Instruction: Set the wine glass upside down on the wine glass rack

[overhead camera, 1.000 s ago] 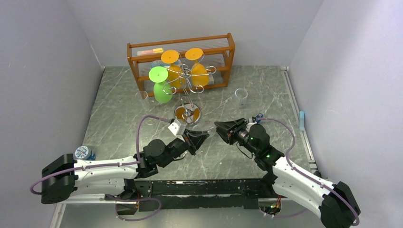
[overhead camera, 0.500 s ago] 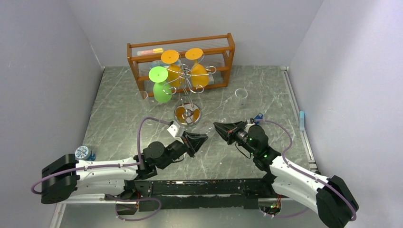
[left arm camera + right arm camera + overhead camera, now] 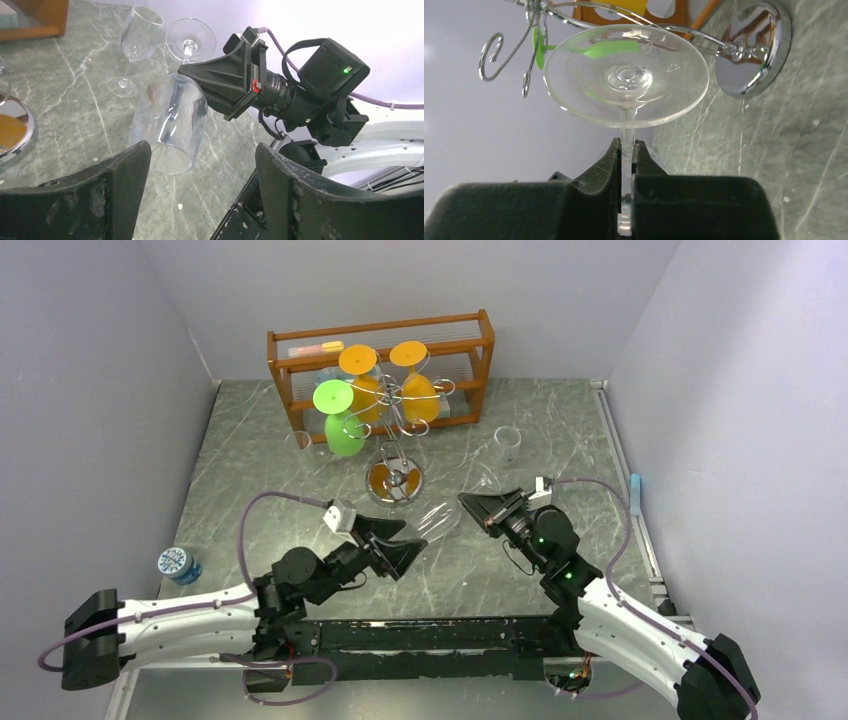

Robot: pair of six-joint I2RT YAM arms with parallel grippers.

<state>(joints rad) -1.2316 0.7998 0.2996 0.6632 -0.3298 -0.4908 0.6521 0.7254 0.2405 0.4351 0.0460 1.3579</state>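
Progress, as I judge it, stands near the midpoint: the clear wine glass [image 3: 436, 519] is in hand but not yet on the wine glass rack [image 3: 393, 481]; the right gripper [image 3: 626, 150] is clenched on the stem, between foot and bowl, with the round foot just beyond its fingertips; the glass is tilted rather than fully inverted, foot raised towards the rack and open bowl angled down towards the left arm; whether the rim touches the marble table [image 3: 250, 502] I cannot tell; the left gripper [image 3: 408, 548] has its fingers spread wide and grasps nothing, with the bowl's mouth just in front of it; the rack stands beyond both arms, in front of the wooden shelf unit [image 3: 481, 352], and already carries a green glass [image 3: 343, 434] and two orange glasses [image 3: 420, 395] hanging bowl-down; the right wrist view shows curled wire ends with nothing on them, so a free arm seems available; two other clear glasses [image 3: 508, 443] stand on the table, apart from the rack; what remains, by my reading, is to raise the glass to the scroll arms, bring the foot uppermost, slide the stem into an unoccupied arm so that the foot rests on the wire, and then let go.
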